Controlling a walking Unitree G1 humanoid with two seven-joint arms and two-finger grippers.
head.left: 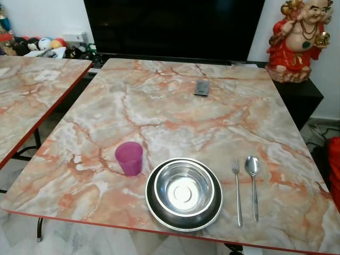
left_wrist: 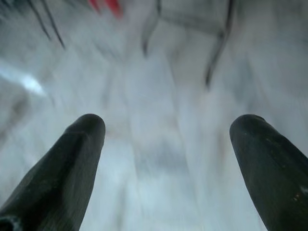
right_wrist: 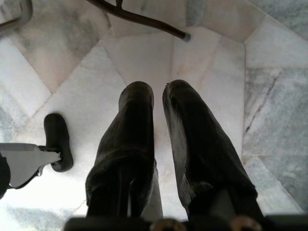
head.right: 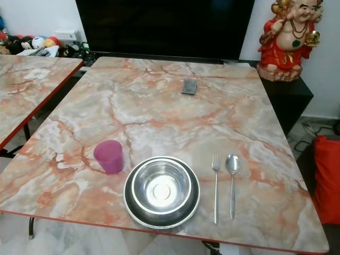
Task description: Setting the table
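On the marble-patterned table (head.left: 175, 117) near its front edge sits a steel bowl (head.left: 184, 189) inside a dark-rimmed plate (head.left: 184, 219). A pink cup (head.left: 129, 158) stands upright just left of the plate. To the right lie a fork (head.left: 237, 188) and a spoon (head.left: 253, 183), side by side and parallel. My left gripper (left_wrist: 166, 132) hangs over blurred white floor with its fingers wide apart and nothing between them. My right gripper (right_wrist: 158, 94) points down at the tiled floor, its two fingers nearly touching with nothing held.
A small dark remote-like object (head.left: 202, 87) lies near the table's far side. A second marble table (head.left: 32, 90) stands to the left. A red figurine (head.left: 298, 40) sits on a dark cabinet at the back right, beside a black screen (head.left: 175, 26). Toys (head.left: 48, 45) clutter the back left.
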